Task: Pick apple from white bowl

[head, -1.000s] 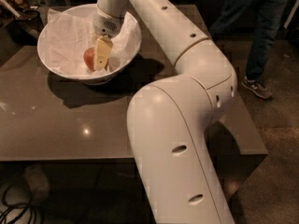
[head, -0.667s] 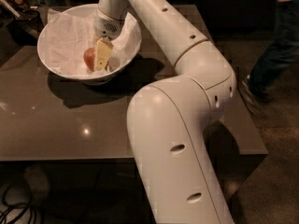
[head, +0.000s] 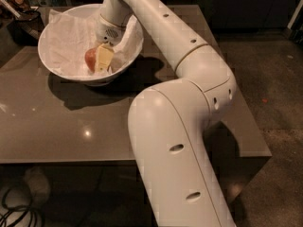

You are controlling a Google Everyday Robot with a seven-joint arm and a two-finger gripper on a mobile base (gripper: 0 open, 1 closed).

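The white bowl [head: 57,32] stands at the back left of the brown table, lined with crumpled white paper. The reddish-orange apple [head: 89,58] lies in the bowl, near its middle. My gripper [head: 102,62] reaches down into the bowl from the right and sits right against the apple, its pale yellow tip covering the apple's right side. The arm's large white links fill the middle and right of the view.
The brown table [head: 57,126] has its near edge at the bottom and its right edge by the arm's elbow. Dark objects [head: 21,13] sit at the back left beside the bowl. Cables [head: 16,207] lie on the floor at the lower left.
The gripper has moved slightly down; the apple and bowl have not visibly moved. A person's legs seen at the back right earlier are out of view now.
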